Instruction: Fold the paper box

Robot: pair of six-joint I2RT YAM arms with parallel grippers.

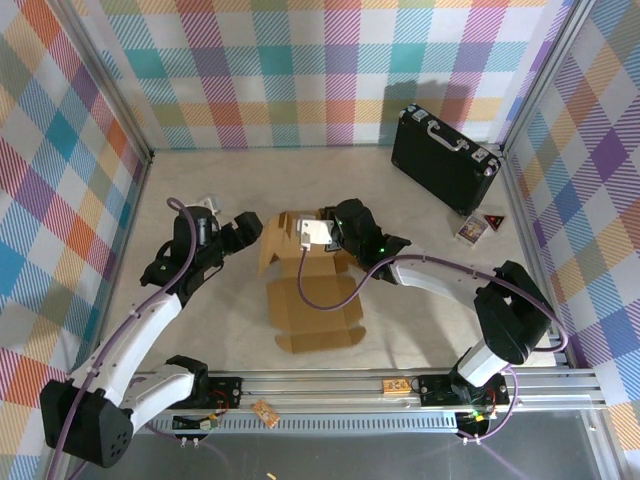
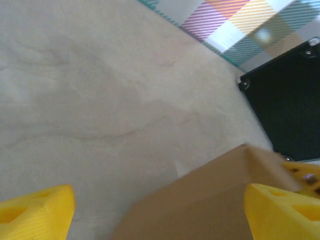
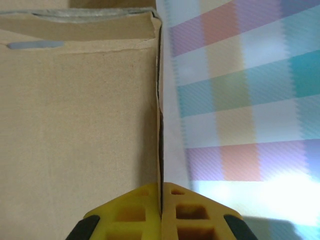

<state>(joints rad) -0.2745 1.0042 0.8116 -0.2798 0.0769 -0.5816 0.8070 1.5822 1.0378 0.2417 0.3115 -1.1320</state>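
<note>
The paper box (image 1: 310, 300) is brown cardboard lying mid-table, with its far walls raised and a flat flap toward the near edge. My right gripper (image 1: 335, 232) is at the box's far right corner. In the right wrist view its yellow pads (image 3: 135, 212) are shut on the thin edge of an upright cardboard wall (image 3: 80, 115). At the box's left side, my left gripper (image 1: 250, 232) stands open. In the left wrist view its yellow fingers (image 2: 37, 210) are wide apart, and a brown panel (image 2: 215, 200) lies between them toward the right finger; whether it touches is unclear.
A black hard case (image 1: 445, 160) with silver trim lies at the back right, also seen as a black case (image 2: 290, 110) from the left wrist. Two small cards (image 1: 478, 226) sit in front of it. Checked walls enclose the table on three sides. Cables loop over the box flap.
</note>
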